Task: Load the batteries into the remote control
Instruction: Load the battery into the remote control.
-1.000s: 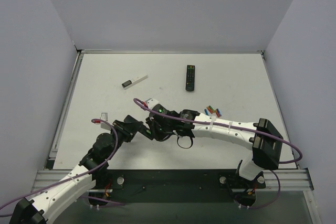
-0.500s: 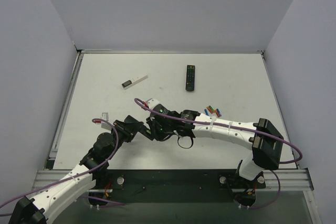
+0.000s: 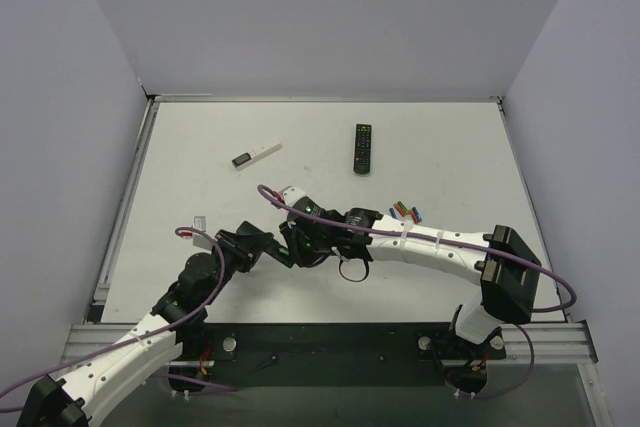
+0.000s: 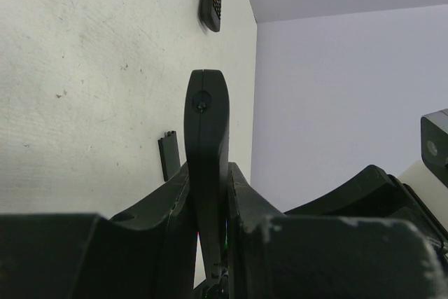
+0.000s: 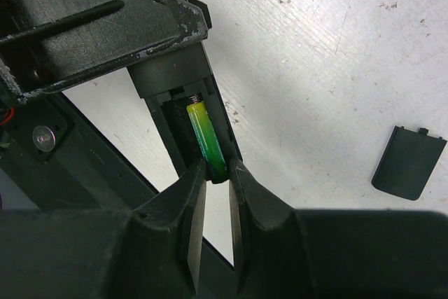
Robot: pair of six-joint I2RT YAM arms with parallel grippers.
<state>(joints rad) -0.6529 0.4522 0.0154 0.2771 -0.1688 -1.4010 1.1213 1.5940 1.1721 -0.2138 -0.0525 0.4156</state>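
Note:
My left gripper (image 4: 208, 194) is shut on the slim black remote control (image 4: 206, 131) and holds it edge-up above the table. In the right wrist view the remote (image 5: 175, 75) has its battery bay open, with a green battery (image 5: 204, 136) lying in it against the spring. My right gripper (image 5: 217, 173) is opening at the near end of that battery. The two grippers meet at the table's near middle (image 3: 290, 245). The black back cover (image 5: 408, 162) lies flat on the table beside them. The other batteries (image 3: 405, 211) lie in a small coloured heap to the right.
A longer black remote with coloured buttons (image 3: 363, 147) lies far centre. A thin white stick with a dark end (image 3: 256, 155) lies far left. The right arm's purple cable (image 3: 350, 270) loops over the table near the grippers.
The right wrist has edged slightly away from the remote. The left gripper and the remote stay put.

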